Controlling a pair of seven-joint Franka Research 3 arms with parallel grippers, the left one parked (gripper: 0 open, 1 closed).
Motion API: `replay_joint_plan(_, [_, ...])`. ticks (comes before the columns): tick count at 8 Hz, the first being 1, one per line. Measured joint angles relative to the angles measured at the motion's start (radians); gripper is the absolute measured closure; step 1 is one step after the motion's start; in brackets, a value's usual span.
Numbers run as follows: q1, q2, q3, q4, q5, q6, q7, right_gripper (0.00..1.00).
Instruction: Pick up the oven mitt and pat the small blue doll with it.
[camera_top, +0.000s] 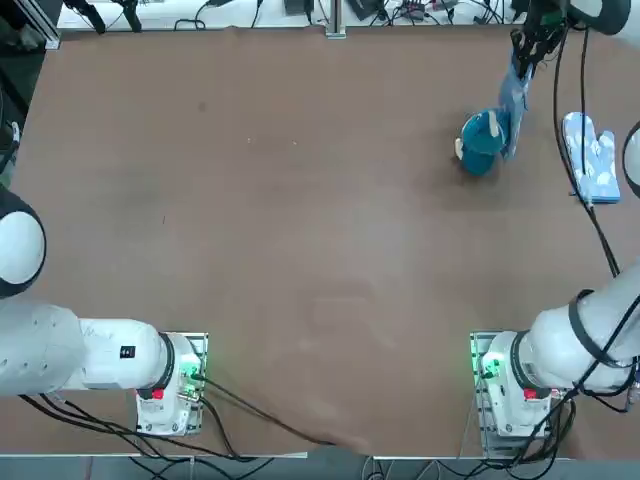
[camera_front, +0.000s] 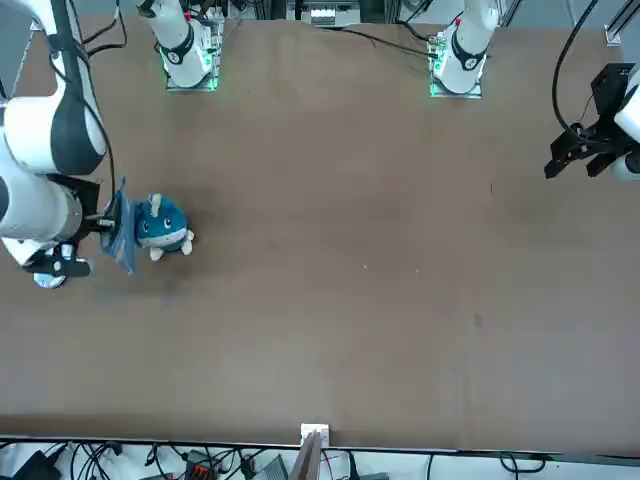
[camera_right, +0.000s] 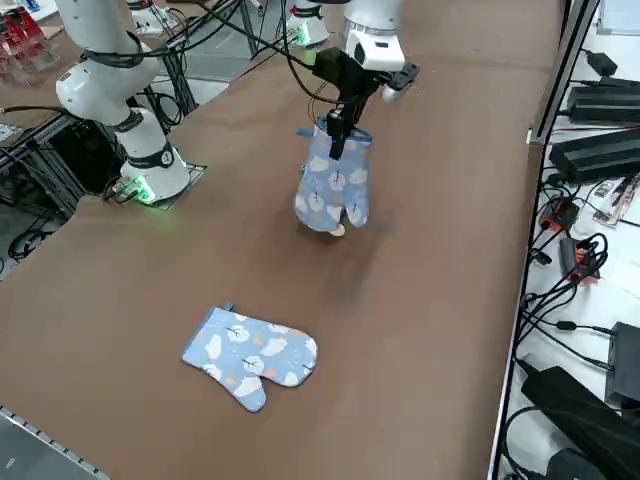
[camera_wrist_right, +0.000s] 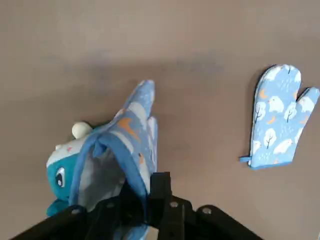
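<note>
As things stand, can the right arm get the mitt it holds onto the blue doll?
Probably yes: the right gripper holds the oven mitt hanging right beside the small blue doll, nothing between.

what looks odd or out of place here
Nothing is spilled or damaged. One oddity: there are two matching mitts. The right gripper holds one mitt hanging against the doll, while a second mitt lies flat on the table, apart from them.
</note>
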Motion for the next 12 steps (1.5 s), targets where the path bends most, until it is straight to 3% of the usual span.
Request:
replay_joint_plan(2, [-0.016,0.016,-0.036,0.034,0.0,0.059,0.002,0.96])
replay_joint_plan(4, [-0.033,0.014,-0.063,0.089,0.0,0.027,-0.001,0.96])
replay_joint_plan(8, [-0.014,0.021,-0.058,0.095,0.014,-0.191,0.001,0.96])
replay_joint_plan(12, [0.055,0.056,-0.052,0.081,0.015,-0.144,0.091,0.96])
